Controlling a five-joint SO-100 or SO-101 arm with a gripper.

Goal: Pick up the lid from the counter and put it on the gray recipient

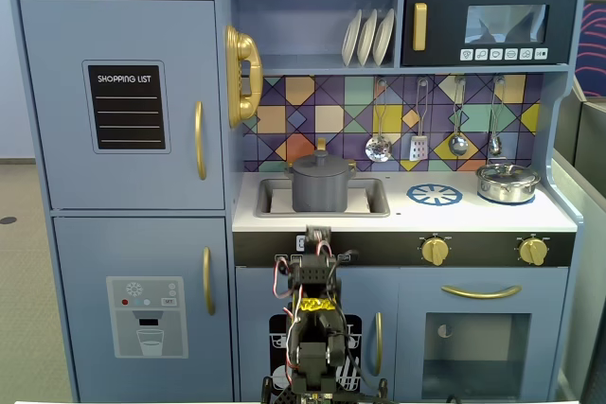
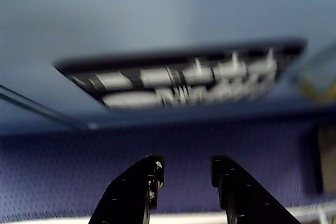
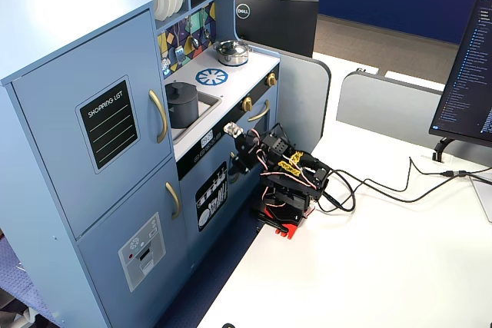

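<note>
The gray recipient (image 1: pixel 322 188) stands in the sink of the toy kitchen, and it also shows in the other fixed view (image 3: pixel 182 105). The dark-gray lid (image 1: pixel 322 164) lies on top of it, closing it. My gripper (image 1: pixel 317 234) is low in front of the counter's edge, below the sink and apart from the pot; it also shows in the other fixed view (image 3: pixel 231 133). In the wrist view my gripper (image 2: pixel 186 163) is open and empty. It faces the cabinet's blurred dishwasher panel (image 2: pixel 184 80) and blue carpet.
A shiny silver pot with its lid (image 1: pixel 507 182) sits at the counter's right, beside a blue burner (image 1: pixel 435 195). Utensils (image 1: pixel 417 130) hang on the back wall. Gold knobs (image 1: pixel 435 251) line the front. The arm's base (image 3: pixel 286 205) and cables lie on the white table.
</note>
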